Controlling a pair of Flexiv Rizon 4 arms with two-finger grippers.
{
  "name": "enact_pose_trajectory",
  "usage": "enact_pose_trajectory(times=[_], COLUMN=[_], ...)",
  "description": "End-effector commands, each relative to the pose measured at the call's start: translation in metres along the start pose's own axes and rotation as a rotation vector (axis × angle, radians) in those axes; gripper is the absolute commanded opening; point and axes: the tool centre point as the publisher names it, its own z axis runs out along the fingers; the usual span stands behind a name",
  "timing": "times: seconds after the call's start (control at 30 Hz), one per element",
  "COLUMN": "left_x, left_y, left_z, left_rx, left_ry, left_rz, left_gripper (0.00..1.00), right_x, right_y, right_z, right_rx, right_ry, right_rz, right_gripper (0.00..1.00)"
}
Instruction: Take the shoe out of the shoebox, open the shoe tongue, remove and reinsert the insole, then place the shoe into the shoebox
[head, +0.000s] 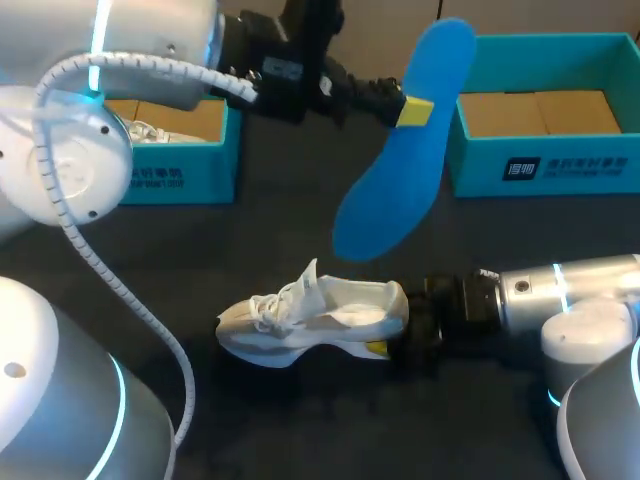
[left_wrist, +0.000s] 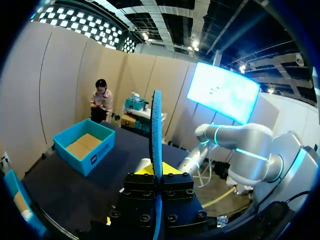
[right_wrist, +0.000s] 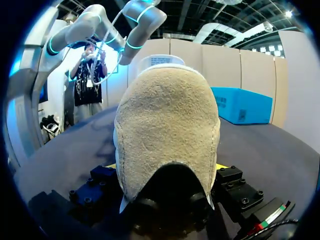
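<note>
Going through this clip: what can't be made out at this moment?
- Inside of the shoe: the head view shows it side-on, and the right wrist view shows only its heel, held in the right gripper.
- Contents of the left shoebox: in the head view the left arm covers most of it.
- Faces of the insole in the left wrist view: it stands edge-on in the left gripper.
</note>
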Motion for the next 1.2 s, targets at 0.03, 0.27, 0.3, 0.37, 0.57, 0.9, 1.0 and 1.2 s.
enact_pose_trajectory(times=[0.03, 0.27, 0.3, 0.37, 0.57, 0.9, 1.0, 1.2], left_x=[0.003, 0.017, 0.018, 0.023, 0.028, 0.028, 0.028, 0.034], left_y=[-0.007, -0.011, -0.012, -0.016, -0.023, -0.023, -0.023, -0.022], left_z=[-0.005, -0.016, -0.018, -0.028, -0.04, -0.04, -0.04, -0.048], left_rx=[0.015, 0.056, 0.065, 0.091, 0.103, 0.103, 0.103, 0.106], left_ry=[0.03, 0.109, 0.118, 0.148, 0.161, 0.161, 0.161, 0.163], left_rz=[-0.008, 0.003, 0.008, 0.026, 0.03, 0.03, 0.03, 0.047], left_gripper=[0.0, 0.0, 0.0, 0.0, 0.0, 0.0, 0.0, 0.0], right_x=[0.001, 0.001, 0.001, 0.001, 0.001, 0.001, 0.001, 0.001], right_y=[0.001, 0.001, 0.001, 0.001, 0.001, 0.001, 0.001, 0.001], right_z=[0.001, 0.001, 0.001, 0.001, 0.001, 0.001, 0.001, 0.001], right_rx=[0.005, 0.005, 0.005, 0.005, 0.005, 0.005, 0.005, 0.005], right_ry=[0.0, 0.0, 0.0, 0.0, 0.0, 0.0, 0.0, 0.0], right_rz=[0.0, 0.0, 0.0, 0.0, 0.0, 0.0, 0.0, 0.0], right_gripper=[0.0, 0.0, 0.0, 0.0, 0.0, 0.0, 0.0, 0.0])
